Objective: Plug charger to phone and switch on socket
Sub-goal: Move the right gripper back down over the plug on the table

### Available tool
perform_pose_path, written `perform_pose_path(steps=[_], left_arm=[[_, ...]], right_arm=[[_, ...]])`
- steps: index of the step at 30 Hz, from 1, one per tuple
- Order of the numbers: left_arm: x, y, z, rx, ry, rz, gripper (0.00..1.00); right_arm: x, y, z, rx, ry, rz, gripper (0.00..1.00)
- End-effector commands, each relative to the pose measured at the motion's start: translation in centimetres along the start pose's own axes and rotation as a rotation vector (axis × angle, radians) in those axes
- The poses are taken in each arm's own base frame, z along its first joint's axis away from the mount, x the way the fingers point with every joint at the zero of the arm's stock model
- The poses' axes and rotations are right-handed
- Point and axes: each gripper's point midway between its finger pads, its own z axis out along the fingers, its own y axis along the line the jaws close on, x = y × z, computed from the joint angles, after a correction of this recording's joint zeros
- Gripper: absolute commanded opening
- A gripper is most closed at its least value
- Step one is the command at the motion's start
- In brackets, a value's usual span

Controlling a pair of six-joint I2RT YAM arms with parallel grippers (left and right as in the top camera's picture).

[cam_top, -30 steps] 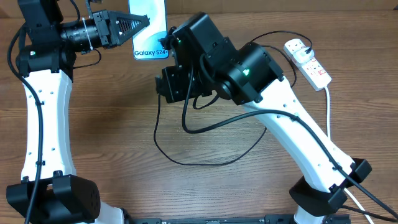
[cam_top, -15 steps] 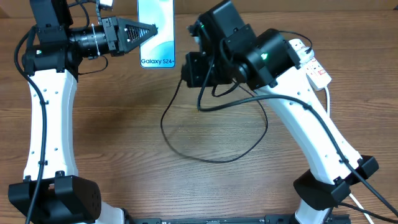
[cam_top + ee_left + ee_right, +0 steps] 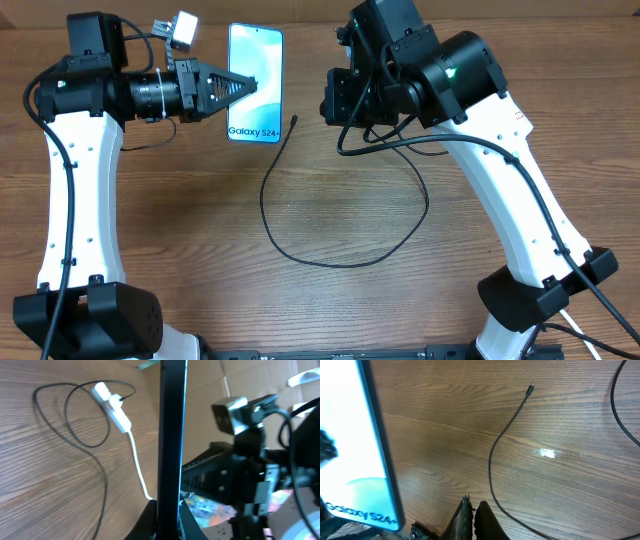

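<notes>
Risk number one shows in the overhead view: the left end effector (image 3: 243,85) pinches the phone (image 3: 256,70) by one long edge only. Any push on the port could swivel the phone or pop it out of the grip. The charger (image 3: 263,197) lies in a loose loop on the tabletop (image 3: 180,240). Its connector tip (image 3: 293,120) sits just beside the phone's bottom corner, not plugged in.

Left wrist view: the phone (image 3: 170,435) is edge-on, clamped between the fingers. The socket (image 3: 114,407) sits well apart with its thick white cord (image 3: 137,465), and its switch isn't readable from here.

Right wrist view: the right end effector (image 3: 472,512) is pinched narrow with nothing in it, hovering near the cable (image 3: 490,470). The tip (image 3: 531,386) is tiny and lies flat on the wood. A grab could easily miss it, skid it away, or catch it crooked so it jams at the port. Dragging the loop could also yank on the socket end.
</notes>
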Motion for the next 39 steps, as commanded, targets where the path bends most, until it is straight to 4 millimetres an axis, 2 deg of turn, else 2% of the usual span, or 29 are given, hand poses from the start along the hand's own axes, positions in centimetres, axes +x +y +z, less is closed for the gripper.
perform_pose_path(steps=[1,7,9,13,14,15,17,21,24,28,31,35,39], left_arm=[[0.5,-2.4,-0.9,-0.028,-0.023,0.157,0.04],[1.0,-4.0,-1.9,-0.098,-0.058,0.225,0.04],[0.9,-3.7,-2.2,-0.148,-0.071,0.236,0.04],[0.5,-1.6,-2.8,-0.279,-0.1,0.169,0.04],[0.5,-1.2,-3.0,-0.306,-0.103,0.163,0.04],[0.4,-0.6,-3.2,-0.343,-0.107,0.157,0.04],[0.4,0.1,-3.4,-0.382,-0.111,0.149,0.04],[0.5,1.6,-4.1,-0.475,-0.117,0.119,0.04],[0.7,2.9,-4.8,-0.557,-0.118,0.09,0.04],[1.1,4.3,-5.6,-0.649,-0.115,0.061,0.04],[1.2,5.0,-6.2,-0.704,-0.118,0.053,0.04],[1.3,5.4,-6.6,-0.733,-0.118,0.048,0.04],[1.3,5.5,-6.6,-0.738,-0.118,0.047,0.04]], right_arm=[[-0.4,0.1,-0.7,-0.001,-0.027,-0.008,0.04],[-0.2,0.0,-0.7,0.004,-0.019,-0.005,0.04],[-0.2,-0.1,-0.7,0.009,-0.018,-0.004,0.04],[-0.1,-0.6,-0.4,0.032,-0.013,0.001,0.05],[0.0,-0.7,-0.3,0.035,-0.008,0.003,0.08],[0.1,-0.9,-0.1,0.04,0.0,0.005,0.18],[0.4,-1.1,0.2,0.048,0.011,0.009,0.29],[0.7,-2.3,1.1,0.096,0.025,0.049,0.3],[0.8,-4.1,1.9,0.181,0.016,0.115,0.43],[1.6,-5.8,3.5,0.24,0.048,0.151,0.46],[2.3,-6.7,5.2,0.264,0.087,0.16,0.64],[3.0,-7.8,7.1,0.286,0.12,0.184,0.68],[3.1,-7.2,8.2,0.235,0.131,0.189,0.68]])
